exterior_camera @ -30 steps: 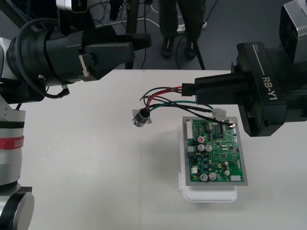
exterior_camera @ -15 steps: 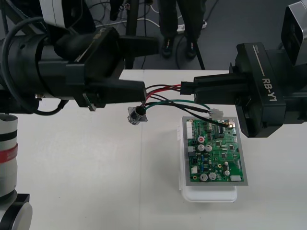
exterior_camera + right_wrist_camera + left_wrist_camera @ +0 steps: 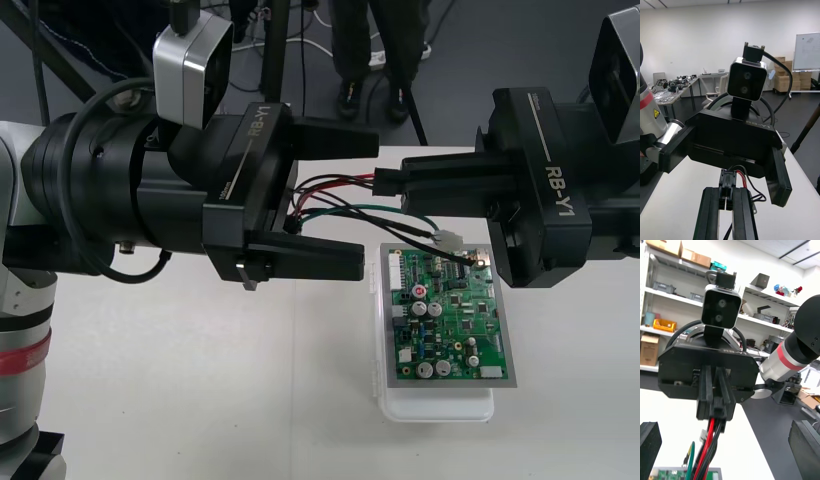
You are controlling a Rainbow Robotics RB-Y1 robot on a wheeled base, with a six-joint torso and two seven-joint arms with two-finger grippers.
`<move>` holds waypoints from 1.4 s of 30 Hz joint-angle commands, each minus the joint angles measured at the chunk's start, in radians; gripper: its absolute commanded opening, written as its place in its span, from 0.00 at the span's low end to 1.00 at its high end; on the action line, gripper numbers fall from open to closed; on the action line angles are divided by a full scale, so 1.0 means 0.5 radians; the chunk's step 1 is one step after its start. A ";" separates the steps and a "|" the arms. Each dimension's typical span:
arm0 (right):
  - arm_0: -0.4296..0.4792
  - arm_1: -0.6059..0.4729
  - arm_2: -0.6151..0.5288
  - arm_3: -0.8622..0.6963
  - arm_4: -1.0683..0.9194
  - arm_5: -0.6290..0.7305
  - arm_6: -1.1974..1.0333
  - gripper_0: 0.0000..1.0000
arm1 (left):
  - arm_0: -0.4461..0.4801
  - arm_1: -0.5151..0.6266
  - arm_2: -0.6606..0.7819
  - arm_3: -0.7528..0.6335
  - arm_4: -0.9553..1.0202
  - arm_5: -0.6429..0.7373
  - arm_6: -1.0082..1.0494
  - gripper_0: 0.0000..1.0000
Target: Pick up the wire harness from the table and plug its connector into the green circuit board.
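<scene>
Red/black harness wires [image 3: 345,182] clamped in closed right end effector [image 3: 388,185]; left end effector [image 3: 367,200] gapes wide around them, so a mistimed handover could drop or kink them

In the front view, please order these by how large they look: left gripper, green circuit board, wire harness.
1. left gripper, though it is nearer the camera.
2. green circuit board.
3. wire harness, partly hidden.
</scene>
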 commanded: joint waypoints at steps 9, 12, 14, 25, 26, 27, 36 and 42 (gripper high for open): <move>0.018 0.059 -0.033 -0.027 0.009 -0.003 0.058 0.00 | 0.024 -0.031 -0.064 -0.088 0.020 0.215 -0.368 1.00; 0.021 0.059 -0.027 -0.027 0.006 -0.003 0.058 0.00 | 0.024 -0.022 -0.052 -0.094 0.020 0.215 -0.383 1.00; 0.021 0.056 -0.030 -0.027 0.006 -0.003 0.058 0.00 | 0.024 -0.010 -0.055 -0.094 0.026 0.215 -0.386 1.00; 0.021 0.056 -0.030 -0.030 0.009 -0.003 0.061 0.00 | 0.024 0.113 -0.055 -0.143 0.048 0.237 -0.377 1.00; 0.021 0.056 -0.027 -0.030 0.009 -0.003 0.061 0.00 | 0.024 0.119 -0.055 -0.143 0.048 0.240 -0.377 1.00; 0.021 0.056 -0.027 -0.030 0.009 -0.003 0.061 0.00 | 0.024 0.128 -0.055 -0.143 0.048 0.237 -0.374 1.00; 0.021 0.056 -0.024 -0.030 0.006 -0.003 0.064 0.00 | 0.024 0.131 -0.073 -0.143 0.048 0.240 -0.374 1.00; 0.021 0.056 -0.024 -0.039 0.009 -0.003 0.067 0.00 | 0.024 0.128 -0.073 -0.143 0.051 0.243 -0.380 0.80</move>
